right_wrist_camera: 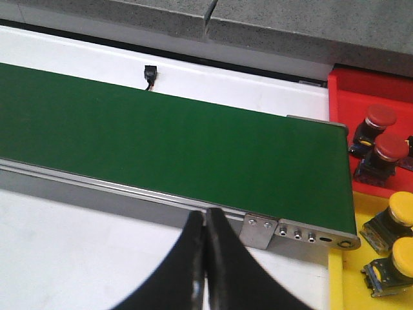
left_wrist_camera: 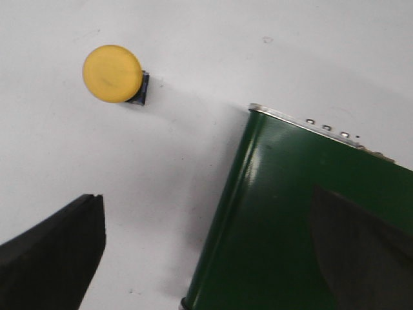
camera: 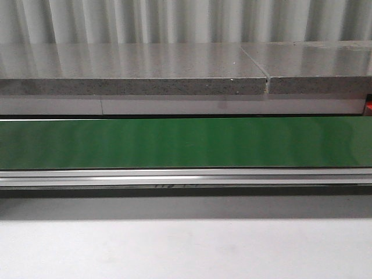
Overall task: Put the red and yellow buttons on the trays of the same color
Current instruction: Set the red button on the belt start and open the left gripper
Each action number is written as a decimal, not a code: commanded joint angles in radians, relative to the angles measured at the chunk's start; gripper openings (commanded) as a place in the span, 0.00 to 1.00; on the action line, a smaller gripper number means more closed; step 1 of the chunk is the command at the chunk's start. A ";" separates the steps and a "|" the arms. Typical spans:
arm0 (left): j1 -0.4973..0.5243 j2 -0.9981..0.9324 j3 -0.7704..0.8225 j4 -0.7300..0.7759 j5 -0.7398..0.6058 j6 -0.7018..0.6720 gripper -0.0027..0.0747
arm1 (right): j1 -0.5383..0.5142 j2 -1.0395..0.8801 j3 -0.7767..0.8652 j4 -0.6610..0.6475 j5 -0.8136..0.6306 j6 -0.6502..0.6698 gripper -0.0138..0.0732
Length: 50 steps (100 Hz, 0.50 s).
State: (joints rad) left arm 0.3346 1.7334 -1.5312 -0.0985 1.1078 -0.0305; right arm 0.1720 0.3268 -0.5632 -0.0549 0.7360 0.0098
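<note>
On the conveyor belt (camera: 186,142), no legible writing

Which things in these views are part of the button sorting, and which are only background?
Job: yellow button on the table; red tray holding two red buttons; yellow tray holding two yellow buttons; left pincer, open; right pincer, shut and empty.

Background: green conveyor belt; grey stone ledge; small black connector.

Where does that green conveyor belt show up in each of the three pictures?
Front view: green conveyor belt runs edge to edge across the middle.
Left wrist view: its end fills the lower right.
Right wrist view: crosses diagonally, ending beside the trays.
Shared landmark: the belt itself.
</note>
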 commanded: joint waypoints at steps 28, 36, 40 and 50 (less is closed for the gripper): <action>0.052 0.082 -0.031 0.016 -0.145 -0.009 0.84 | 0.000 0.009 -0.024 -0.006 -0.074 -0.010 0.08; 0.052 0.110 -0.031 0.016 -0.185 -0.009 0.84 | 0.000 0.009 -0.024 -0.006 -0.074 -0.010 0.08; 0.052 0.127 -0.031 0.016 -0.203 -0.009 0.84 | 0.000 0.009 -0.024 -0.006 -0.074 -0.010 0.08; 0.052 0.160 -0.031 0.021 -0.243 -0.009 0.84 | 0.000 0.009 -0.024 -0.006 -0.074 -0.010 0.08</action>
State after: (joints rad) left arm 0.3829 1.9188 -1.5312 -0.0737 0.9304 -0.0305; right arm 0.1720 0.3268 -0.5632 -0.0549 0.7360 0.0098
